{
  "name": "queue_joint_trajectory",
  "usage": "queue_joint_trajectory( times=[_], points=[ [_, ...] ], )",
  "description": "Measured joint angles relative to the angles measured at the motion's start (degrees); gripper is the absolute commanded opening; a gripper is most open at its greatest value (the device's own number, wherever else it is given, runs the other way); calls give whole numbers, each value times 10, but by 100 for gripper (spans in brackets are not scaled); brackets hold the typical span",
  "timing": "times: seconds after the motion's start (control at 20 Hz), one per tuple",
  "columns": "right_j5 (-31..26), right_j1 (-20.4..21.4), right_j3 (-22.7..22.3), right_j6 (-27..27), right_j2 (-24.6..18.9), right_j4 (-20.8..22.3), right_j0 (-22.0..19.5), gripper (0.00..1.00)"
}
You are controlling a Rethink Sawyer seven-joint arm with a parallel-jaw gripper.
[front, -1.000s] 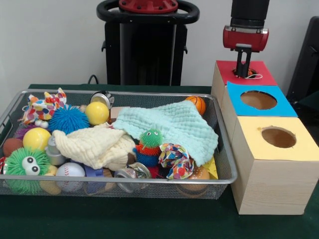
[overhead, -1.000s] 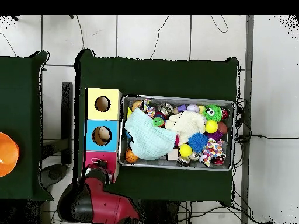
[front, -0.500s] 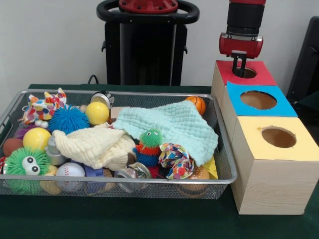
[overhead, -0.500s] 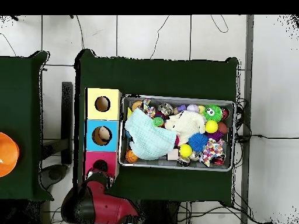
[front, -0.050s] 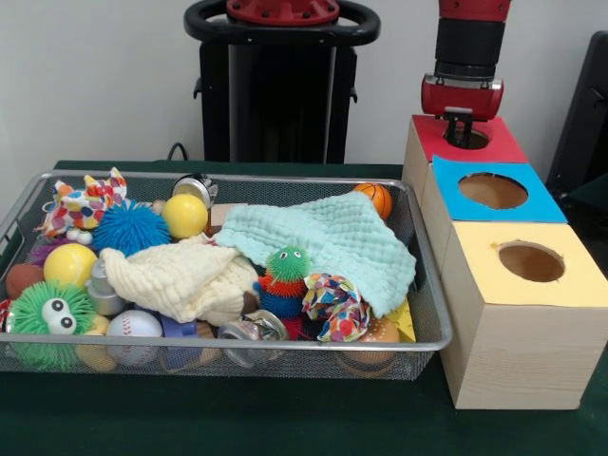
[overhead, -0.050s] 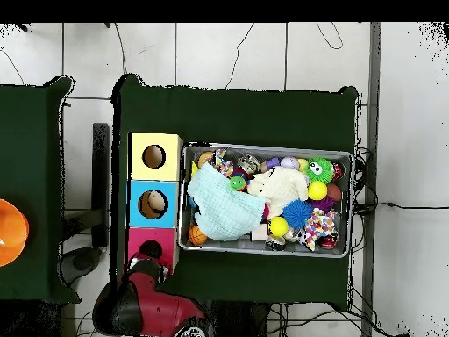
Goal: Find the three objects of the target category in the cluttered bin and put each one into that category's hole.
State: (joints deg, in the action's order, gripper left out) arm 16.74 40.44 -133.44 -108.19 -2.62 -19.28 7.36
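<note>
My gripper (front, -0.050s: 463,121) reaches down into the round hole (front, -0.050s: 469,139) in the red-topped box (front, -0.050s: 499,144) at the far right, and nothing shows beneath it. In the overhead view the gripper (overhead, -0.050s: 150,266) sits at the edge of that red box (overhead, -0.050s: 138,239). The wire bin (front, -0.050s: 432,318) holds a mint cloth (front, -0.050s: 332,242), a cream cloth (front, -0.050s: 180,275), a small basketball (front, -0.050s: 376,198), two yellow balls (front, -0.050s: 184,215), a blue spiky ball (front, -0.050s: 128,228), a baseball (front, -0.050s: 133,326) and fuzzy green toys (front, -0.050s: 49,318). The cloths hide part of the pile.
A blue-topped box (front, -0.050s: 532,198) and a yellow-topped box (front, -0.050s: 570,275), each with a round hole, stand in line with the red one beside the bin. Dark green cloth (front, -0.050s: 285,418) covers the table. An orange dish (overhead, -0.050s: 10,232) lies on a side table.
The gripper has moved down a little into the red box's hole. A small orange thing with a white string seen at the hole one second ago no longer shows.
</note>
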Motion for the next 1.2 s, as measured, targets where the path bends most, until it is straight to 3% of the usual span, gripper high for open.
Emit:
queue_joint_trajectory(
  times=[0.6,1.2],
  points=[
    [-1,9,-3,-10,-1,2,-3,0],
    [-140,95,-5,-10,13,1,22,0]
  ],
)
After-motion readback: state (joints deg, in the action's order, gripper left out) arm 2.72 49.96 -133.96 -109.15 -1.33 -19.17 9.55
